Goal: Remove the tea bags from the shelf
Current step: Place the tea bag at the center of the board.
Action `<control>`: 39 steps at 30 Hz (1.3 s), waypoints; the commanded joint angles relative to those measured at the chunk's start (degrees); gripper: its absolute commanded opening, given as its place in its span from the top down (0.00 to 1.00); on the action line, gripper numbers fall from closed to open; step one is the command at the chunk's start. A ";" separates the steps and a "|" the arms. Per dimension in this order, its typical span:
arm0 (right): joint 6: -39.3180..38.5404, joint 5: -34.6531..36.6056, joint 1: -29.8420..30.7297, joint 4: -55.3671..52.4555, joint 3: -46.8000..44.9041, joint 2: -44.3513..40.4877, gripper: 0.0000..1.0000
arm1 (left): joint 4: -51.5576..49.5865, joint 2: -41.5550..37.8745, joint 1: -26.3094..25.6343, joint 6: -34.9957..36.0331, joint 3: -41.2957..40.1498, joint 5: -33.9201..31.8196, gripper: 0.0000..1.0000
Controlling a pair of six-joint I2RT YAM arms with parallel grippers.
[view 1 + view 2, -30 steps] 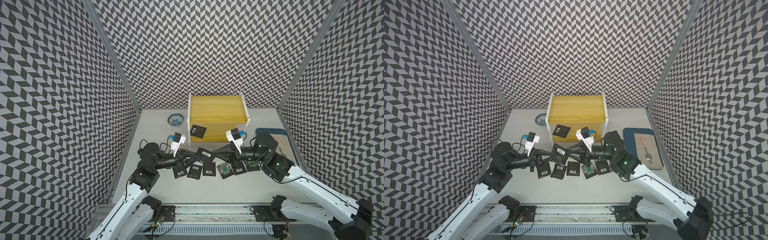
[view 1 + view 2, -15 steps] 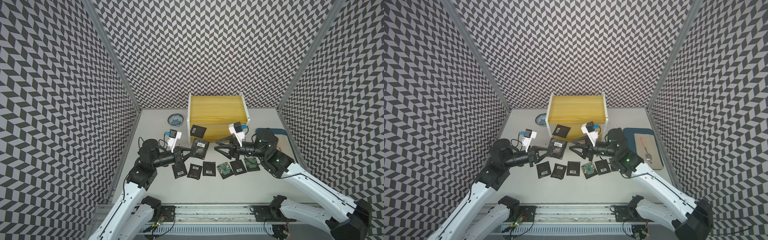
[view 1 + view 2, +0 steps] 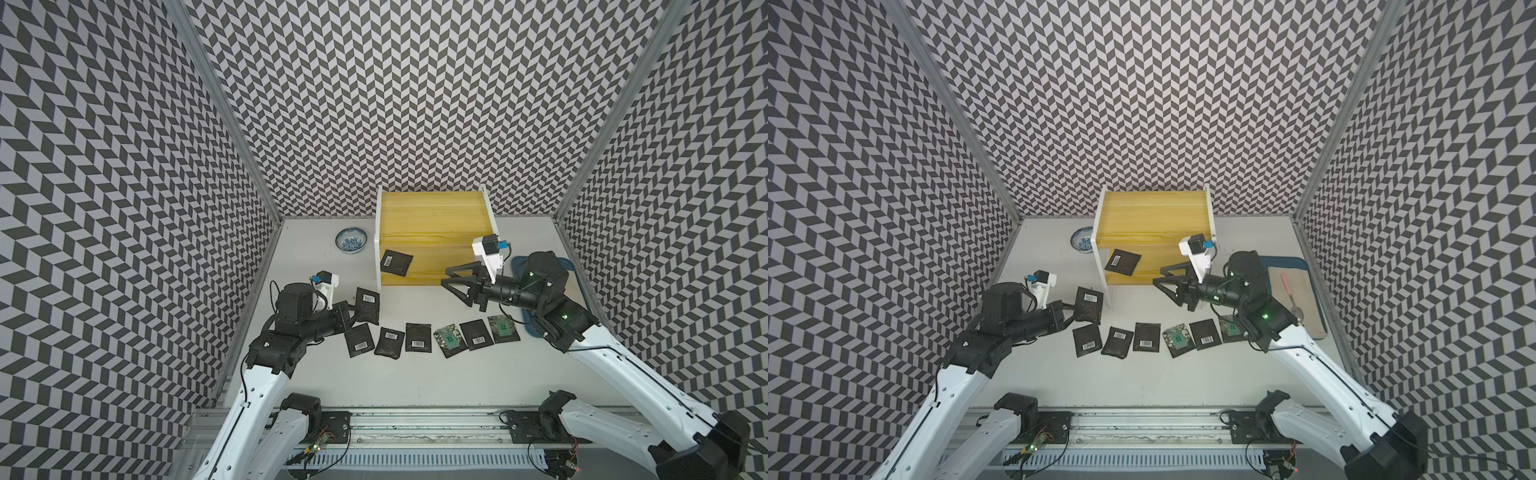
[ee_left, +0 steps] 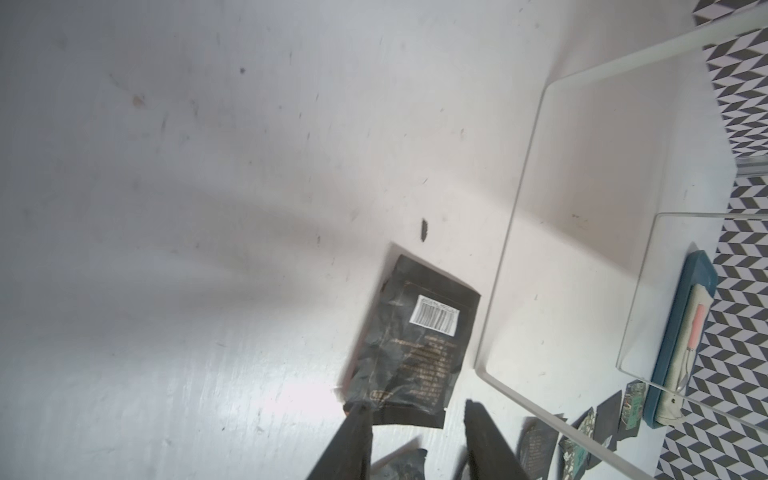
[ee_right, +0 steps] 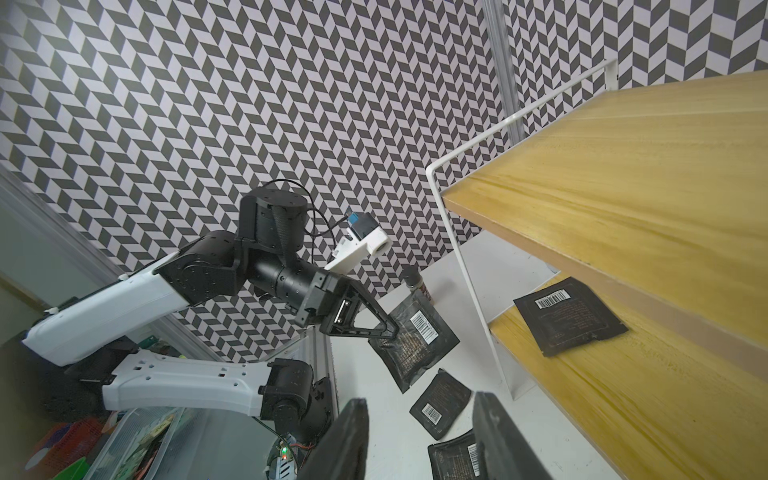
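Read the top views with the far wall at 12 o'clock. Your left claw (image 3: 352, 311) stands at 8 o'clock from the shelf (image 3: 432, 216). It is clamped on a corner of the held bag (image 3: 368, 306), which hangs clear of the tabletop (image 3: 415, 386) in the right wrist view. The long axis of the held bag runs from 12 to 6 o'clock, and the white barcode label is at the 12 o'clock end.

At 6 o'clock from the shelf, the row of six bags (image 3: 419, 337) lies flat on the tabletop and runs from 9 to 3 o'clock. Four show black faces with barcodes, two show green patterns.

The shelf bag (image 3: 396, 262) lies on the lower board, at its 9 o'clock end, just beside the white side frame. Its long axis goes about from 9 to 3 o'clock, with the barcode at the 9 o'clock end.

Your right claw (image 3: 444, 277) is near the front edge of the lower board, toward its 3 o'clock end. Its jaws are apart and hold nothing, and it points to 9 o'clock.
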 commanded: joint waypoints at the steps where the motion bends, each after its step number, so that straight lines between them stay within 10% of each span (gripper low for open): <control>1: 0.71 0.70 -0.31 2.13 0.50 -1.42 0.55 | -2.62 3.27 3.83 -0.33 1.32 -4.44 1.00; 13: 2.28 2.04 -0.33 3.21 -3.95 -5.57 0.56 | 19.32 24.18 11.42 -1.65 -0.01 11.24 1.00; 39: 2.08 3.40 -0.33 3.04 -5.45 -7.19 0.58 | 18.63 46.76 10.42 4.98 4.41 6.67 0.94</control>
